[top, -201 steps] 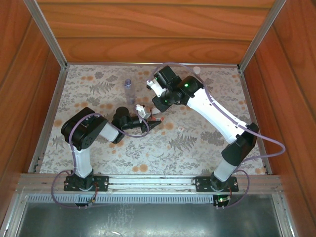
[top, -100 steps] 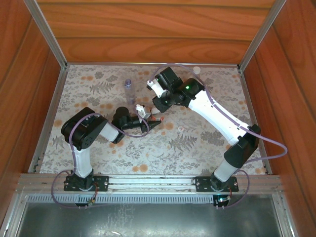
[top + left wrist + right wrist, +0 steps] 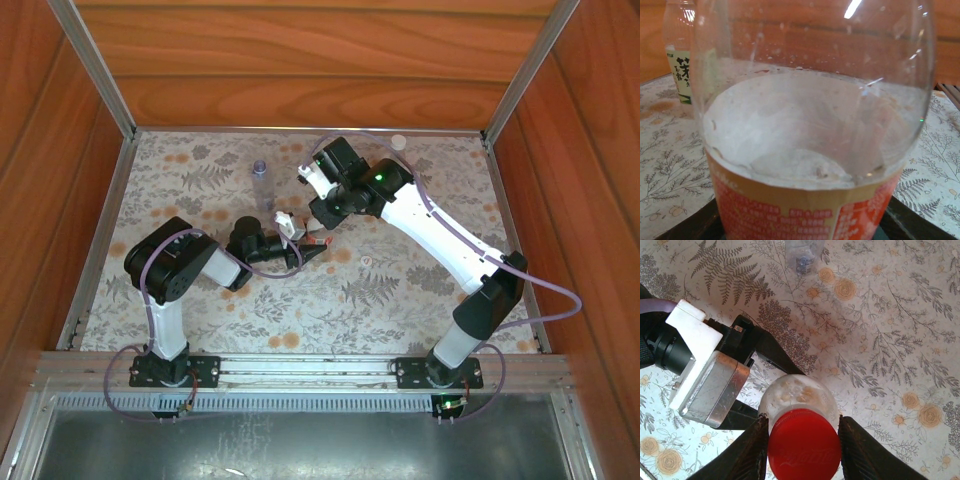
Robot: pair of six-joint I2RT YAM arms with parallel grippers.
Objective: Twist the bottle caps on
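Note:
The clear bottle with the red-and-white label (image 3: 805, 210) stands upright, and my left gripper (image 3: 805, 232) is shut on its body, with dark fingers at both lower corners of the left wrist view. On its neck sits the red cap (image 3: 804, 445). My right gripper (image 3: 804, 447) is open around that cap from above, a finger at each side. In the top view the right gripper (image 3: 318, 222) hangs over the left gripper (image 3: 303, 250). The bluish unlabelled bottle (image 3: 260, 185) stands at the back left. The yellow-green labelled bottle (image 3: 682, 65) stands behind. A small pale cap (image 3: 365, 261) lies loose.
The floral mat (image 3: 200, 300) is ringed by wooden walls (image 3: 300, 100) and a metal rail (image 3: 300, 365) at the near edge. The left wrist camera block (image 3: 705, 375) sits close beside the held bottle.
The right gripper has stayed over the bottle. The left arm and the held bottle have stayed put.

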